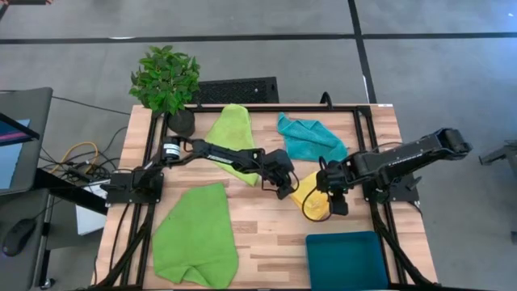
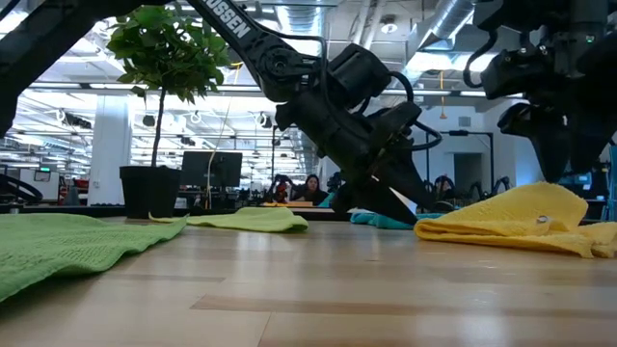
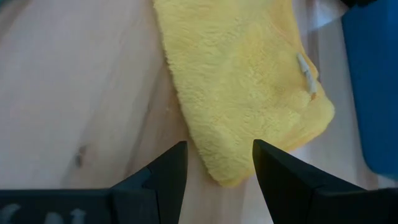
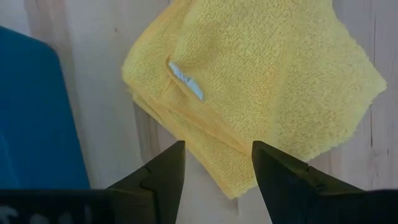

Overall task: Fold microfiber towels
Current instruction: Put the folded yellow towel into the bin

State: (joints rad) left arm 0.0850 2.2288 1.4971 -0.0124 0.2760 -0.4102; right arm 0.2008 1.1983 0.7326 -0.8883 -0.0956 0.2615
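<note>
The bright yellow towel (image 1: 309, 196) lies folded in several layers on the wooden table, between my two grippers; a small white tag (image 4: 185, 81) shows on it. My left gripper (image 1: 284, 187) is open just left of the towel, slanting down toward its edge (image 3: 217, 149). My right gripper (image 1: 335, 202) is open over the towel's right part (image 4: 217, 149), above it in the low view (image 2: 569, 145). One lime green towel (image 1: 195, 236) lies spread at the near left, another (image 1: 230, 133) at the far middle. The turquoise towel (image 1: 307, 139) lies crumpled at the far right.
A dark teal bin (image 1: 347, 260) stands at the near right edge, close to the yellow towel. A potted plant (image 1: 166, 79) stands at the far left corner. Bare wood (image 1: 271, 234) lies between the near green towel and the bin.
</note>
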